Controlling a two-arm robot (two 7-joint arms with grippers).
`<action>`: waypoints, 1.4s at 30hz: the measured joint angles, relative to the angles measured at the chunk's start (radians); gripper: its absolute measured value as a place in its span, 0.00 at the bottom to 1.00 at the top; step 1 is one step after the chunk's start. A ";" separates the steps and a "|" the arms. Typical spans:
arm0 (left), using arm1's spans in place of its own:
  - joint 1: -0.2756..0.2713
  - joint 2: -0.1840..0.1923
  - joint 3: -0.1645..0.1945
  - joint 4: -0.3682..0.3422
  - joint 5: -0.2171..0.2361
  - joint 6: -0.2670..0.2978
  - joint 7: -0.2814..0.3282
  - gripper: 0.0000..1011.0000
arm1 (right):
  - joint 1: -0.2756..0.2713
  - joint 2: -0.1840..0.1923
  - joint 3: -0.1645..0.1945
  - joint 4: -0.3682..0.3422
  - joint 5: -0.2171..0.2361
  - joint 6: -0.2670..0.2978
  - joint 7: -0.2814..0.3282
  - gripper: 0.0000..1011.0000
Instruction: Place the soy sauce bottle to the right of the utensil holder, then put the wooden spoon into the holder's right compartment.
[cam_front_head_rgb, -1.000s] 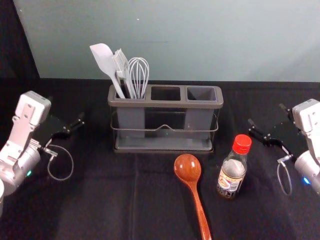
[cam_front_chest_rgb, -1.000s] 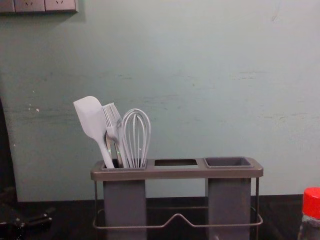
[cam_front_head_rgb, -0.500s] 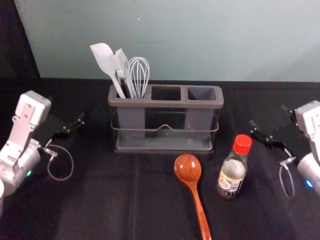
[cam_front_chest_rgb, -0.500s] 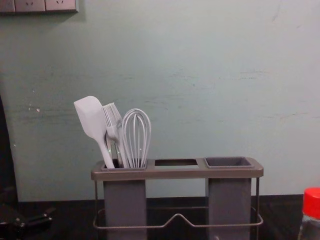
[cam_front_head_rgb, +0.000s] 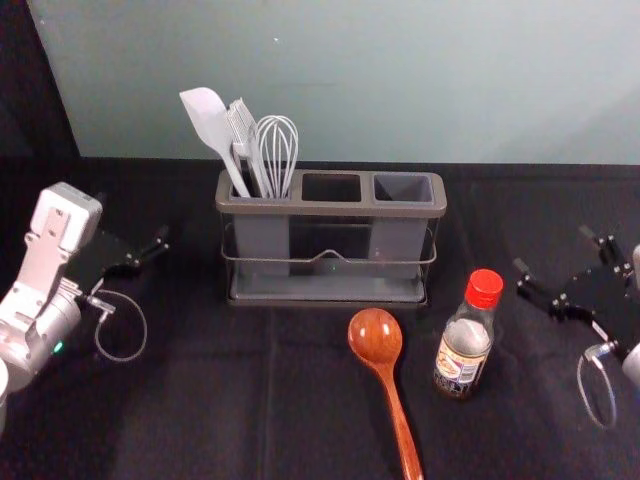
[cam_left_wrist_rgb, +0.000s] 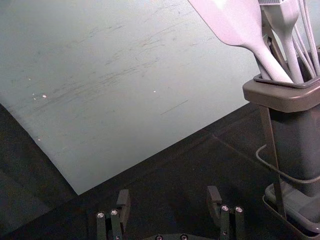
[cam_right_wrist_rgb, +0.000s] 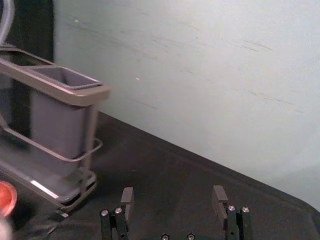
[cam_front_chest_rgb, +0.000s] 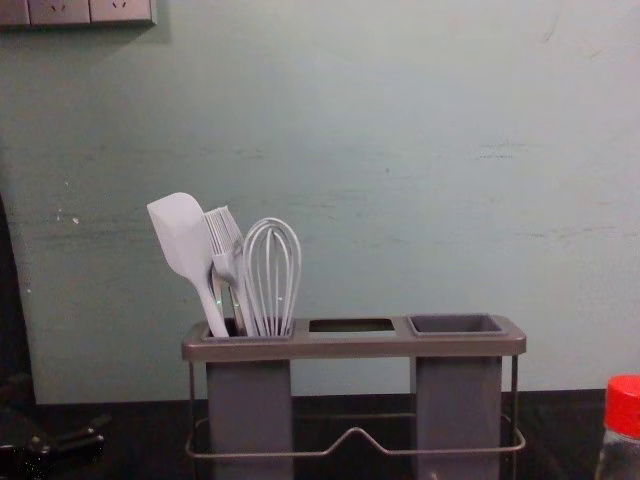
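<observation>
A pale green-grey wall (cam_front_head_rgb: 450, 90) backs my workspace, with black cloth (cam_front_head_rgb: 200, 400) spread over the table in front of it. The utensil holder (cam_front_head_rgb: 330, 208) stands near the wall, white utensils (cam_front_head_rgb: 210, 118) in its left compartment and nothing in the right compartment (cam_front_head_rgb: 403, 187), where the spoon belongs.

My right gripper (cam_front_head_rgb: 553, 249) is out over the cloth, to the right of the holder and beyond the bottle, its fingers spread wide with nothing between them. My left gripper (cam_left_wrist_rgb: 169, 192) is parked left of the holder, likewise wide and empty.

The wooden spoon (cam_front_head_rgb: 376, 338) lies in front of the holder, bowl towards it, handle towards me. The soy sauce bottle (cam_front_head_rgb: 466, 345) stands upright just right of the spoon, in front of the holder's right end.

I judge this to be the bottle step, at the approach, with the spoon to follow. Next I'd bring the right gripper back towards me, line up around the bottle's body and close, keeping the inner finger off the spoon. Then lift it upright and set it beside the holder's right end; gripping too high could tip it.
</observation>
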 joint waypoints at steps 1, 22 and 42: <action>0.000 0.000 0.000 0.000 0.000 0.000 0.000 0.99 | -0.009 0.004 0.003 -0.007 0.001 -0.004 0.004 0.99; 0.000 0.000 0.000 0.000 0.000 0.000 0.000 0.99 | -0.285 0.176 0.146 -0.215 0.104 -0.106 0.168 0.99; 0.000 0.000 0.000 0.000 0.000 0.000 0.000 0.99 | -0.181 0.072 0.090 -0.158 0.236 -0.120 0.389 0.99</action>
